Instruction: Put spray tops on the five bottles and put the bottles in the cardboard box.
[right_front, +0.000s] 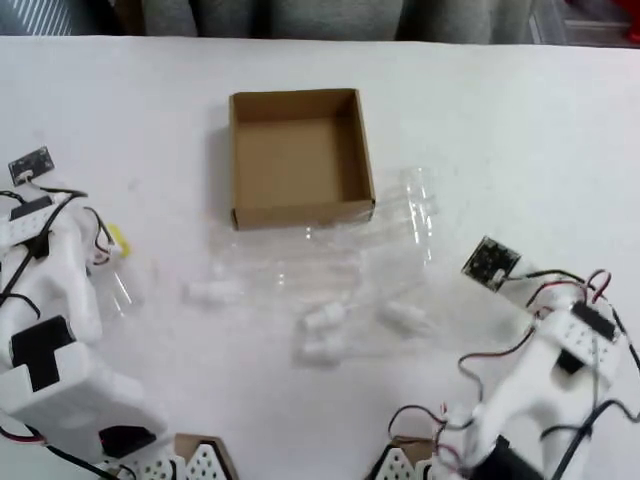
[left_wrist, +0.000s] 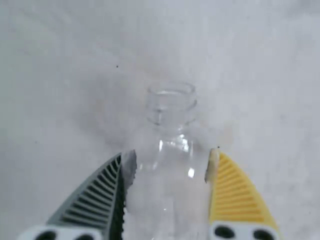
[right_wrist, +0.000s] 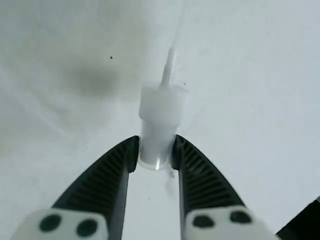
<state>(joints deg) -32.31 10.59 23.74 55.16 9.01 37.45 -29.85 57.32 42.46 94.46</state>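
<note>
At the left edge of the white table (right_front: 520, 120) stands the left arm (right_front: 50, 300), with its yellow finger (right_front: 118, 240) showing beside the wrist. In the left wrist view the left gripper (left_wrist: 171, 162) grasps a clear bottle (left_wrist: 170, 140): the grey finger (left_wrist: 107, 195) presses one side of the body and the yellow finger the other. The bottle's neck (left_wrist: 171, 102) points away from the gripper, open and with no top on it. The bottle appears to lie low over the table.

A little right of that arm, a loose white spray top (right_front: 212, 292) lies on the table. Behind it, near the middle of the table, sits the cardboard box (right_front: 233, 160), open at the top with its brown floor bare. Just in front of the box and off its right corner lie more clear bottles (right_front: 300, 262), some overlapping; I cannot tell how many. Three more spray tops (right_front: 325, 318) lie in front of them, near one another.

At the right stands the right arm (right_front: 560, 360). In its wrist view the right gripper (right_wrist: 155, 150) is clenched on a spray top (right_wrist: 162, 117), the two black fingers (right_wrist: 107, 185) pinching its lower end. The thin dip tube (right_wrist: 169, 67) points away from the gripper over the table.
</note>
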